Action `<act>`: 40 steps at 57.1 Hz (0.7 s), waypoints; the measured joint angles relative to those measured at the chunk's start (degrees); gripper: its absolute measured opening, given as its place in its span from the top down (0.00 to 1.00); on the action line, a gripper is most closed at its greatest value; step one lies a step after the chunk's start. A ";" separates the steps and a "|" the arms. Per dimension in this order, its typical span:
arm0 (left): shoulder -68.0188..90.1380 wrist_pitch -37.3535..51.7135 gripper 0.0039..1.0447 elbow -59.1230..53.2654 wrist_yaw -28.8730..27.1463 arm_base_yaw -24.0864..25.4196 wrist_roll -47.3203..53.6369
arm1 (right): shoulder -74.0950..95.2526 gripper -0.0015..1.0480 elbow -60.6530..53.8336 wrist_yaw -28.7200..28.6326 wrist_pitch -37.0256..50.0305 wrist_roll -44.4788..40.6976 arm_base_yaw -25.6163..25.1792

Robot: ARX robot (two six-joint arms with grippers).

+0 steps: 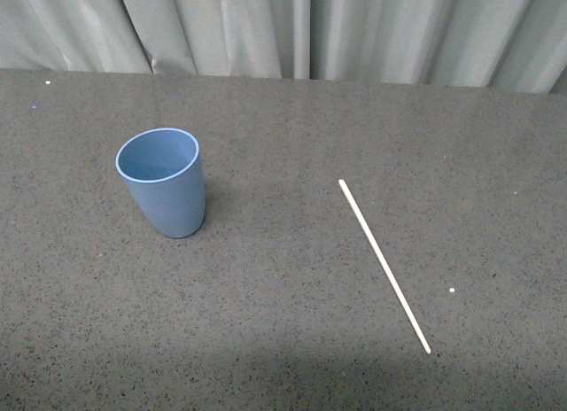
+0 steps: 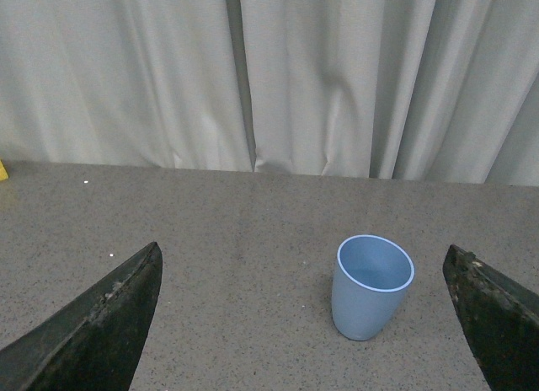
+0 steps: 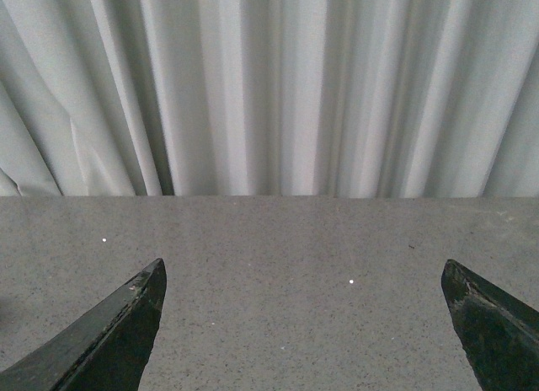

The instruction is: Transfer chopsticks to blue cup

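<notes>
**Nothing moved yet: stick on the table, cup empty**

On the left of the front view the blue cup (image 1: 162, 182) stands upright on the table (image 1: 283, 358), mouth open and, as far as its inside shows, with nothing in it. It is a smooth, matte, light-blue tumbler with a round rim and no handle, and its wall narrows toward the base. It looks like plastic.

To its right and well apart from it, the chopsticks (image 1: 384, 264) show as one very thin, straight, cream-white stick lying flat on the table, running aslant from a far end nearer the cup to a near end further right. The table is a dark grey, finely speckled surface. A pale pleated curtain (image 1: 310, 30) hangs behind it.

Neither arm shows in the front view. In its wrist view the left gripper (image 2: 303, 249) has its dark, wedge-shaped jaws spread wide and grasps nothing, and the cup stands ahead of them. The right gripper (image 3: 303, 264) is likewise spread and empty, with only bare table and curtain ahead.

By my reading the whole task remains: picking up the stick, carrying it over and dropping it into the cup.
</notes>
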 joint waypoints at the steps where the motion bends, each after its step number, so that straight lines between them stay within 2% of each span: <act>1: 0.00 0.00 0.06 0.00 -0.02 0.00 0.00 | 0.00 0.09 0.00 0.00 0.00 0.00 0.00; 40: 0.00 0.00 0.06 0.00 0.00 0.00 0.00 | 0.00 0.09 0.00 0.00 0.00 0.00 0.00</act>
